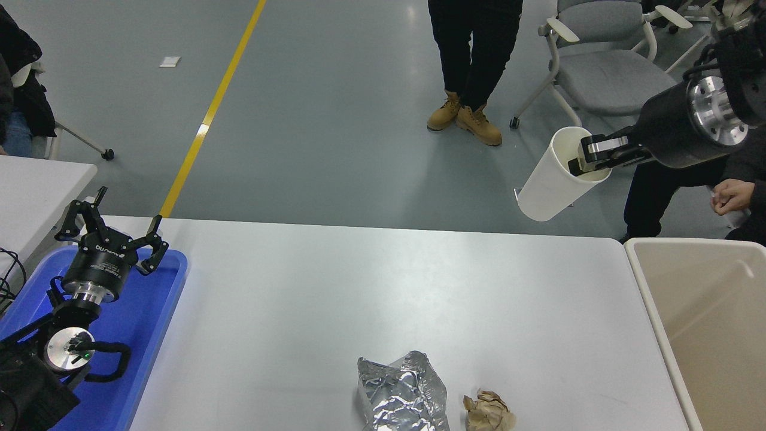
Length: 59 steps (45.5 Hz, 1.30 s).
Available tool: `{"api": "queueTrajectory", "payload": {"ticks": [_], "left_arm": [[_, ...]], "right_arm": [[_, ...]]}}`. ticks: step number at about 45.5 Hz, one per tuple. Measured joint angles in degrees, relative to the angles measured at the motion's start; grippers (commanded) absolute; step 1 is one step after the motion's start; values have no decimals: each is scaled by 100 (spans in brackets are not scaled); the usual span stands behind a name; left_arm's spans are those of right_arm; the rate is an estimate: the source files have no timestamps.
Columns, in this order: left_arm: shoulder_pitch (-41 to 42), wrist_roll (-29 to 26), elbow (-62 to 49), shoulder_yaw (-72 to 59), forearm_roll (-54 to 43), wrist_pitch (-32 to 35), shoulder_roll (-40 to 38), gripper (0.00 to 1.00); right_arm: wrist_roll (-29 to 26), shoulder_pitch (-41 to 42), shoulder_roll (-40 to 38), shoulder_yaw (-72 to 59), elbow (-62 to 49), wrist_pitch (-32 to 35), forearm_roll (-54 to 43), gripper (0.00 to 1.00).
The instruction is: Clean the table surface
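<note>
The table surface is big, white, smooth and flat, with a round corner at the far right. It lies well below the right claw, which hangs high up over the table's right part, so the two do not touch. The top is mostly bare, but a crinkled silver bag and a brown paper ball lie on its near edge, far from that claw.

Lighting: bright, even, from overhead. Glare: pale sheen on grey floor; sharp glints on crumpled foil. Shadows: soft, faint on table surface. Focus: sharp throughout.
</note>
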Motion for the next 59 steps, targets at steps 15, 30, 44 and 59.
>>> {"api": "queueTrajectory", "payload": {"ticks": [15, 30, 44, 59], "left_arm": [[-1, 0, 0, 0, 0, 0, 0, 100], [-1, 0, 0, 0, 0, 0, 1, 100], [0, 0, 0, 0, 1, 0, 1, 100], [0, 0, 0, 0, 0, 0, 2, 100]], "right_arm": [[9, -564, -80, -31, -1222, -40, -84, 0], [8, -1831, -135, -19, -2562, -816, -159, 0], [15, -3170, -85, 89, -3749, -1898, 169, 0], [43, -4756, 370, 244, -4586, -3348, 1126, 0]]}}
